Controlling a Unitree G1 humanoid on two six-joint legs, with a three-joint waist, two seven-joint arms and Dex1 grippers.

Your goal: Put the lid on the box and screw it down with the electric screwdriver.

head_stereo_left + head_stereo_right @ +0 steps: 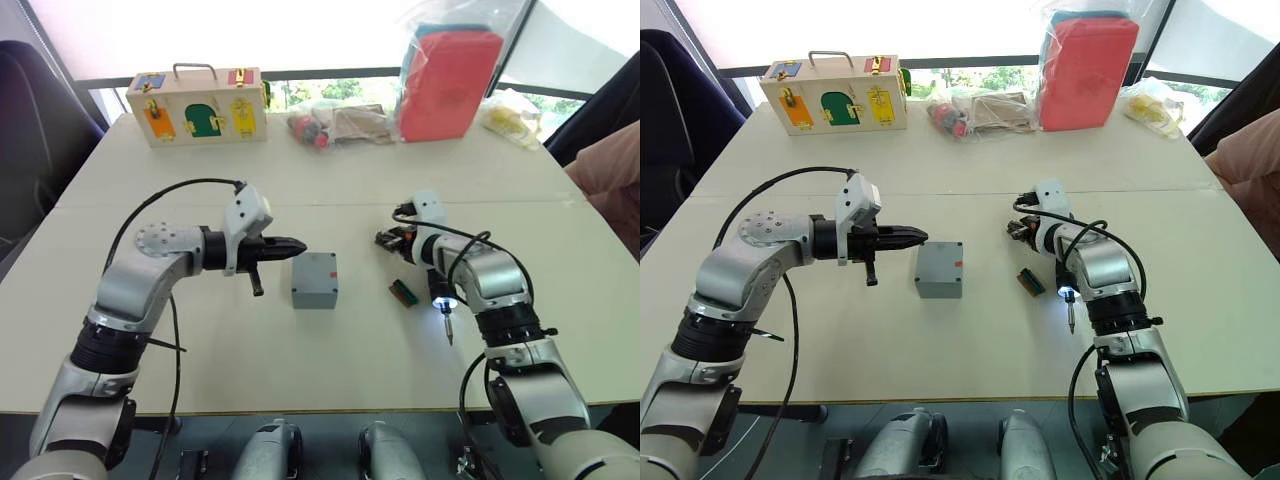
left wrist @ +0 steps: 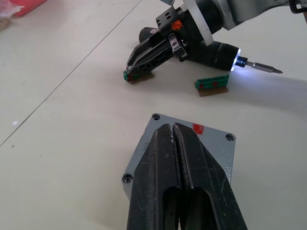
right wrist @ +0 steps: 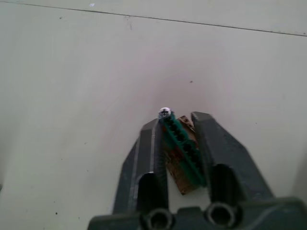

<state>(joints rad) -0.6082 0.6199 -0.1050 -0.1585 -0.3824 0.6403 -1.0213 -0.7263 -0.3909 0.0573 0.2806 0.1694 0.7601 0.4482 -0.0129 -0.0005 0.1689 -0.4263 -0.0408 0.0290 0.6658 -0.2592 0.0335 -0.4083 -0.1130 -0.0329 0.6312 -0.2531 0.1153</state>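
Head-camera views showed the wide cream table (image 1: pixel 200 330) with open room on every side of the grey box (image 1: pixel 314 279), which sat near its middle, lid (image 2: pixel 213 139) already seated on top with screw holes showing at the corners. The left gripper (image 1: pixel 296 246), fingers pressed together and empty, pointed across at the box from its left and hovered just over its near edge. The right gripper (image 3: pixel 175 122) was closing on a small green-and-brown block (image 3: pixel 182 149) with a screw at its tip. The electric screwdriver (image 1: pixel 441 296), light on, lay on the table under the right arm, bit pointing toward the robot, well right of the box; a second block (image 1: pixel 403 292) lay between them.
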